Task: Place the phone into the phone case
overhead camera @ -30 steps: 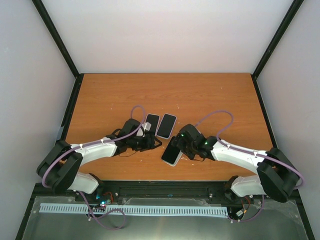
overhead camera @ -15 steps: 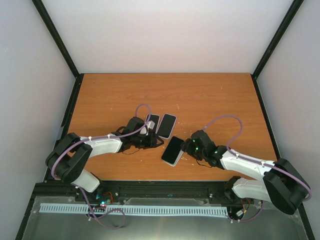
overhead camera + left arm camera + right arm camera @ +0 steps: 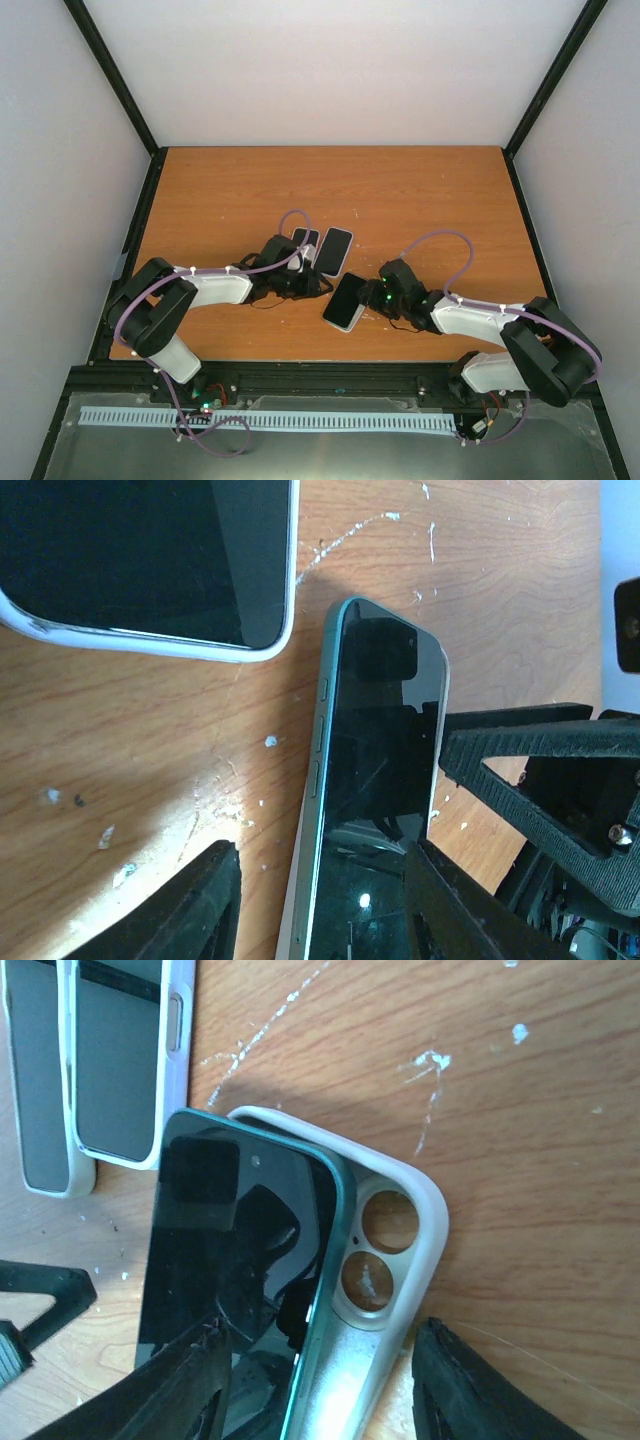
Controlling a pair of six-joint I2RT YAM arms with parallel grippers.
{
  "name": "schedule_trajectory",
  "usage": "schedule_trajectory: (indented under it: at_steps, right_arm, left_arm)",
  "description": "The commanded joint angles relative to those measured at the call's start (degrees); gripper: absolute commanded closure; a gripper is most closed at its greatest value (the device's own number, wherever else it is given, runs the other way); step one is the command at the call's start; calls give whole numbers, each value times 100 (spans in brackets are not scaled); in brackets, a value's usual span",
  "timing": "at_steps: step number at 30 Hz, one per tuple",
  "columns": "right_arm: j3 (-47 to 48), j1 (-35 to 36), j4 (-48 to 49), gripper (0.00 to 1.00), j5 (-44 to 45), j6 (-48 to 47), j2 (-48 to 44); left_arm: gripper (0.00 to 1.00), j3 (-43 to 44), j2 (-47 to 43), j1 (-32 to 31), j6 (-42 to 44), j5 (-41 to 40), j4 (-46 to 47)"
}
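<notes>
Two arms have reshuffled in the last second, and not much else has. The right arm (image 3: 470, 315) was hunched over the phone a second ago. It backed off toward its own side, then crept in again, and now lies flatter along the front edge. The left arm (image 3: 210, 287) has folded tighter and nudged its wrist toward the middle.

The left fingers (image 3: 200, 900) are spread with the phone (image 3: 345, 300) running between them. The right fingers (image 3: 190, 1390) are spread too, coming in from the opposite side with phone and case both between them. Can't tell if any pad is actually pressing.

The phone itself has barely budged. It's at the front middle of the worktop (image 3: 400, 190), screen up, lying crooked on the white phone case (image 3: 420, 1230). The right wrist view shows the case's camera-hole corner and one long rim poking out past the phone, so it's resting on top, not clicked in. My read is that all that arm shuffling was about getting a better angle for lining it up, and the actual seating is still to do.

The room is a plain white-walled booth (image 3: 340, 70) with black corner posts (image 3: 110, 75). The worktop is orange-brown wood grain, flecked with white specks and scratches around the phone. Just behind it lie a white-cased handset (image 3: 334, 250) and a second handset (image 3: 303, 240), side by side, close to the left fingers.
</notes>
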Motion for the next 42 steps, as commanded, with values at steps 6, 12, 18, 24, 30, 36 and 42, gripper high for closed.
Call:
schedule_trajectory:
  at_steps: [6, 12, 18, 24, 30, 36, 42]
  right_arm:
    - [223, -31, 315, 59, -250, -461, 437]
    - [383, -24, 493, 67, -466, -675, 677]
    - [306, -27, 423, 71, -412, -686, 483]
    - [194, -24, 505, 71, -429, -697, 456]
    - [146, -26, 752, 72, -535, -624, 549]
    - [266, -31, 432, 66, -416, -666, 415]
    - [239, -15, -223, 63, -426, -480, -116]
  left_arm:
    - [58, 197, 153, -282, -214, -54, 115]
    - [64, 279, 258, -403, -250, -48, 117]
    - [73, 430, 319, -416, -194, -138, 35]
    - [81, 522, 467, -484, -198, -126, 105]
    - [86, 521, 502, -572, -273, -34, 205]
    - [79, 456, 438, -582, -434, -76, 126]
    - [65, 297, 50, -582, -476, -288, -212]
